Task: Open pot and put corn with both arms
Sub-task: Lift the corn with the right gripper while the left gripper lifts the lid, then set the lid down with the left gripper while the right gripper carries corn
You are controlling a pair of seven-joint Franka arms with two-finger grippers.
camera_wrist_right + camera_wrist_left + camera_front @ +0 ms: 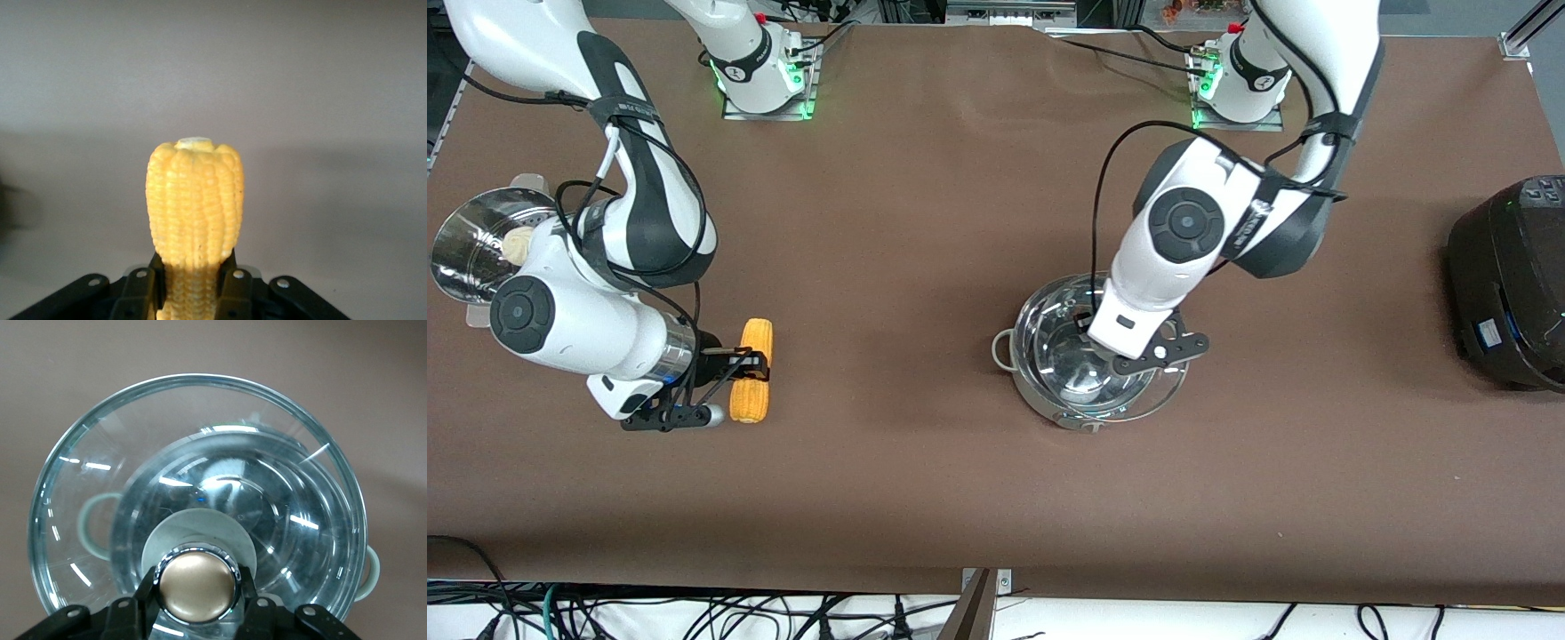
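The pot (1089, 356) sits mid-surface toward the left arm's end, its glass lid (200, 500) pinched at the tan knob (197, 585) by the left pincer (197, 603); that arm bends down over it. The corn (751, 371) lies toward the right arm's end, clamped by the raised right pincer (749, 366). The right wrist view shows fingers (140, 293) pressing the cob's sides. A black cooker (1512, 284) stands at the left arm's edge.

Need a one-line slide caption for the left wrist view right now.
Left gripper clamps the tan knob of the glass lid, over the pot.
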